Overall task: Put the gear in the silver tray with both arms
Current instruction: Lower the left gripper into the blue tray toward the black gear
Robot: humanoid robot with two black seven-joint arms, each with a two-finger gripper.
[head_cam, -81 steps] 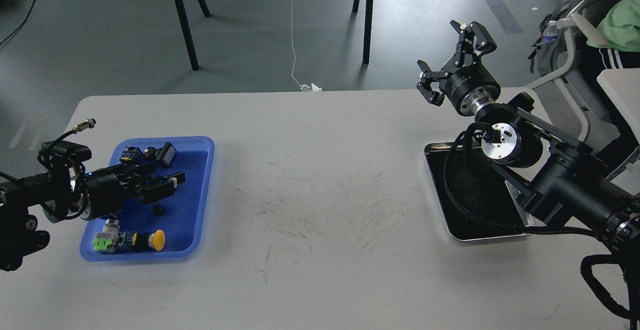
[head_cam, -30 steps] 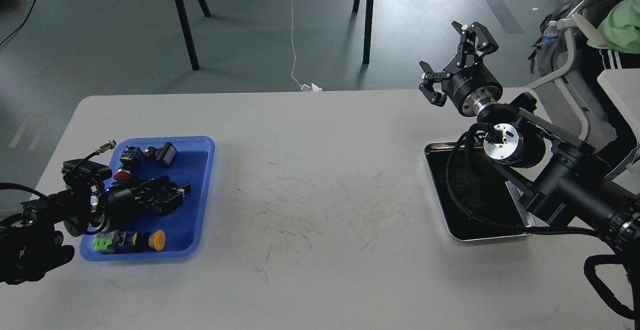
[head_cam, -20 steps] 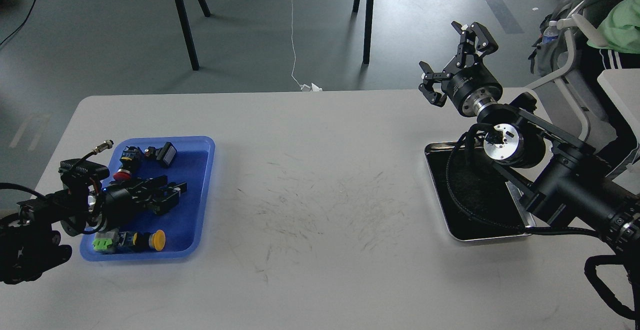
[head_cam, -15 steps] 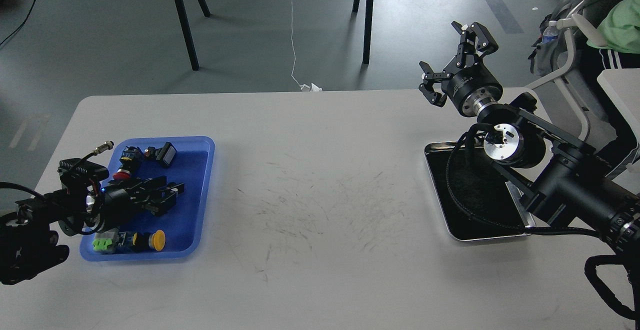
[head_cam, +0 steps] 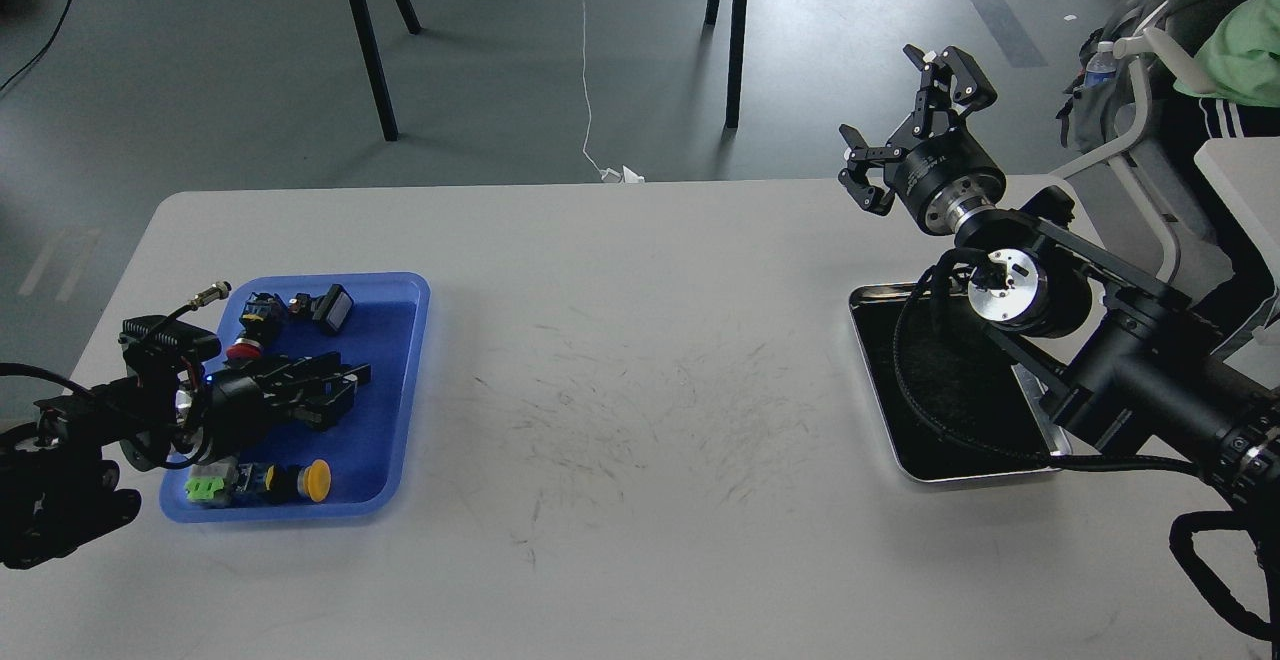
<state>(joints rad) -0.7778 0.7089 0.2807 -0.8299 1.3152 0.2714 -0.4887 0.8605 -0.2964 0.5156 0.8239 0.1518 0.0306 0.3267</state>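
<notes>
My left gripper (head_cam: 340, 387) lies low inside the blue plastic tray (head_cam: 400, 380) at the table's left. Its fingers are drawn close together where the small black gear lay; the gear itself is hidden by them. The silver tray (head_cam: 905, 470), shiny rim and black inside, sits at the table's right with nothing in its visible part; my right arm crosses over its right half. My right gripper (head_cam: 905, 125) is open and empty, raised beyond the silver tray's far end near the table's back edge.
The blue tray also holds a yellow push button (head_cam: 317, 480), a green connector (head_cam: 205, 488), a red button (head_cam: 243, 348) and a black switch (head_cam: 333, 308). A chair and a person in green (head_cam: 1245, 50) are off the table's right side.
My left gripper dropped lower into the blue tray and its fingers narrowed over the gear's spot. My right arm has barely moved.
</notes>
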